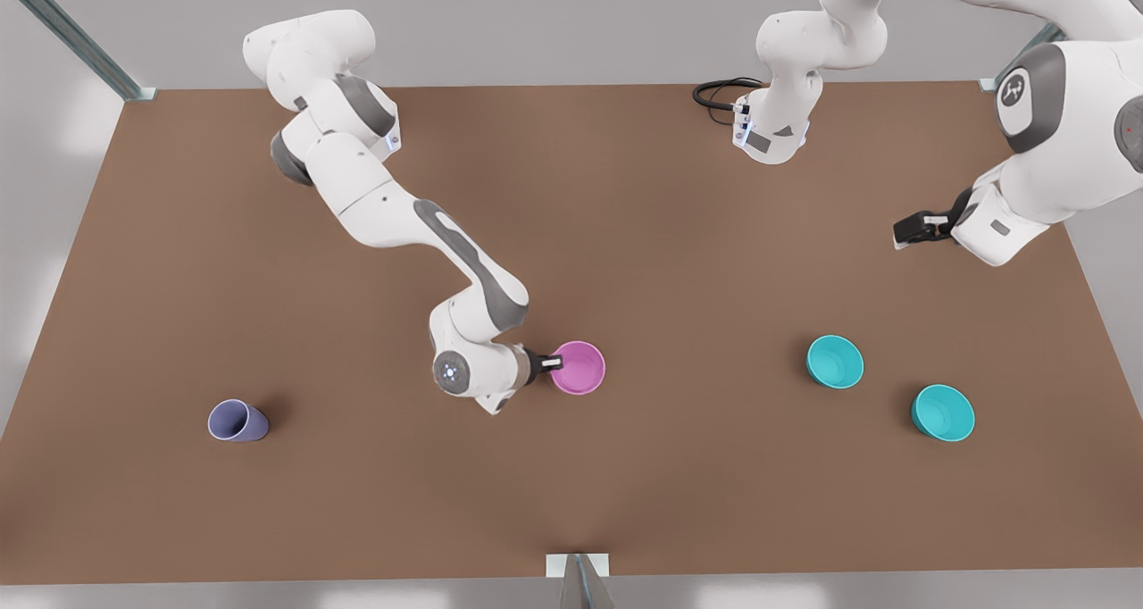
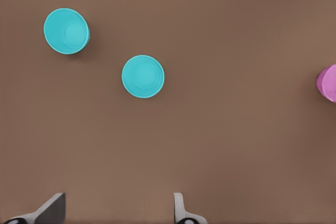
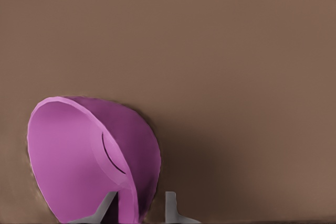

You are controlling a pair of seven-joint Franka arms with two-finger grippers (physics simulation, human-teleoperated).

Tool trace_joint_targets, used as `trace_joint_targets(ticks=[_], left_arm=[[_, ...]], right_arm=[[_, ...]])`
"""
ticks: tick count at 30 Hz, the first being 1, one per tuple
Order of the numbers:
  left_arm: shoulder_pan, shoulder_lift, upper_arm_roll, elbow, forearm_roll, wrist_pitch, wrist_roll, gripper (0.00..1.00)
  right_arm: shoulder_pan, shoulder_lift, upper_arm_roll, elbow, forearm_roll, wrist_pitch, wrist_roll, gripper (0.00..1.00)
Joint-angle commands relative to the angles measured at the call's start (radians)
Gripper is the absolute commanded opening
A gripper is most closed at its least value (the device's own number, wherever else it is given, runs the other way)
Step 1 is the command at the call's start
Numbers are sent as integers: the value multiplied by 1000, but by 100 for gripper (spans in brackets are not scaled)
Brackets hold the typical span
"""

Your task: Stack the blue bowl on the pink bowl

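The pink bowl [image 1: 580, 370] sits near the table's middle, and it fills much of the right wrist view as the pink bowl [image 3: 79, 156]. My right gripper [image 1: 546, 363] [image 3: 139, 209] straddles its rim on the side toward the front view's left, one finger inside and one outside, partly open around the wall. The blue bowl [image 1: 835, 362] [image 2: 143, 76] stands upright toward the front view's right. My left gripper [image 1: 898, 232] [image 2: 118, 212] hangs open high above the table at the far right, holding nothing.
A slightly wider teal bowl [image 1: 943, 412] [image 2: 66, 31] stands just beyond the blue bowl, nearer the front edge. A lavender cup [image 1: 237, 421] stands upright at the front view's left. A black cable [image 1: 719, 94] loops at the back edge.
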Motion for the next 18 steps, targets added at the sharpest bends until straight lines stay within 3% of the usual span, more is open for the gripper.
trace_joint_targets(ticks=[1,6,8,12,14,16,18], left_arm=[[-4,-4,2,-8,-1,65,-6,100],[-4,-7,53,-81,-8,82,15,100],[-4,37,88,-181,-24,247,57,100],[39,257,88,-262,-77,628,242,100],[47,319,88,-317,-98,786,273,100],[91,378,88,-319,-187,826,282,100],[97,412,87,-319,-189,832,284,100]], right_arm=[[9,-4,-5,2,2,-2,406,100],[-41,-55,-6,4,2,-117,386,100],[-116,-128,-5,7,-11,-245,352,100],[-336,-294,4,59,-37,-805,196,100],[-383,-297,1,154,-195,-983,147,100],[-437,-455,0,199,-378,-1103,-172,100],[-440,-688,-2,79,-465,-1102,-319,100]])
